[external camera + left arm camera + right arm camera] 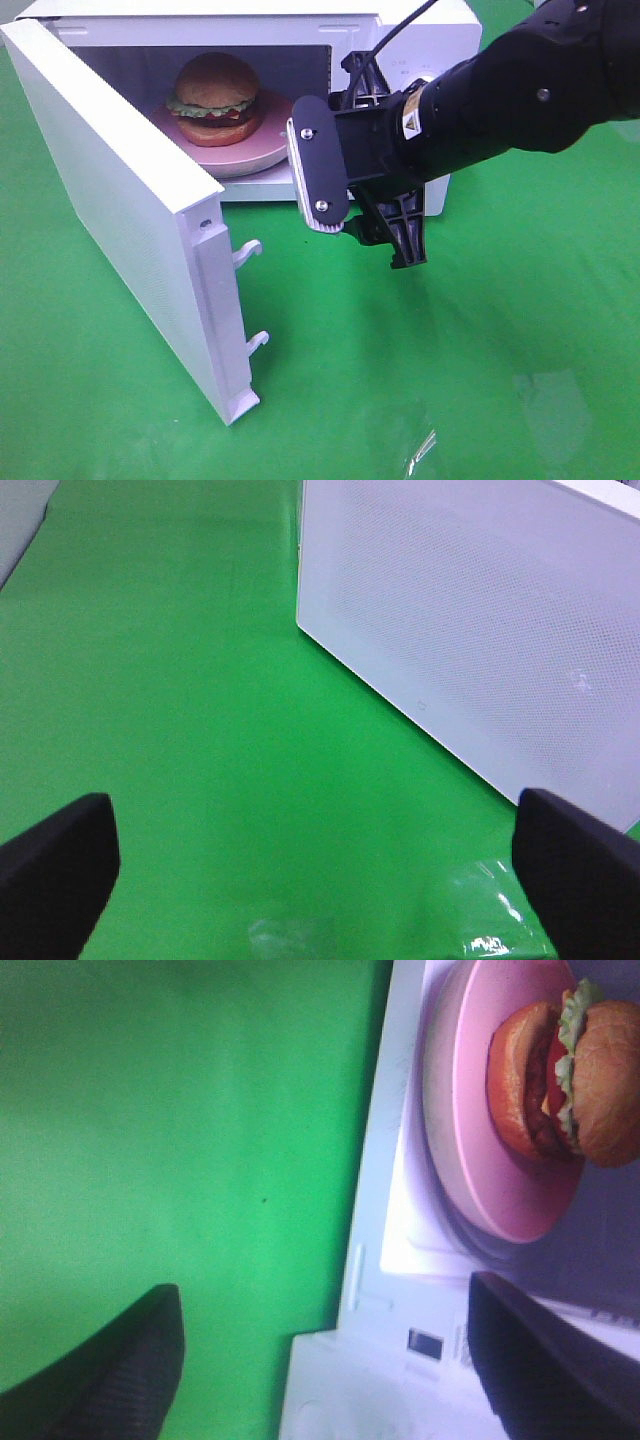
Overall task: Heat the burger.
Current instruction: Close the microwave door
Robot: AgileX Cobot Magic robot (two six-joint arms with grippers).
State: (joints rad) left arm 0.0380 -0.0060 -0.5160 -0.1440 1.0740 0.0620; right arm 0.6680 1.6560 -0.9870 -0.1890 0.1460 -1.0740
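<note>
Right hand point(355, 205) is hanging released just in front of the microwave point(250, 10), right of centre in the high view, jaws spread and gripping nothing. Its wrist view point(325, 1380) is showing both dark fingers point(110, 1370) apart, with only green worktop point(450, 380) and the white front frame of the oven between them. Burger point(215, 95) is sitting inside the oven cavity, upper left of centre in the high frame, resting upright on a pink plate point(255, 150); golden bun on top, frilly green lettuce and reddish filling showing at the side. The right wrist view is catching the same burger point(565, 1080) on the plate point(480, 1160), well inside the opening and apart from the fingers. The plate's near rim is reaching close to the cavity's front edge. Door point(110, 190) is standing wide open, swung toward the lower left of the high frame, its two white latch hooks point(247, 252) poking out of the free edge. Left hand point(320, 880) is not showing in the high view; its own camera is showing the two black fingertips spread wide and empty, hovering over bare green worktop, with the dotted outer face of the door point(470, 630) near but not touching.
</note>
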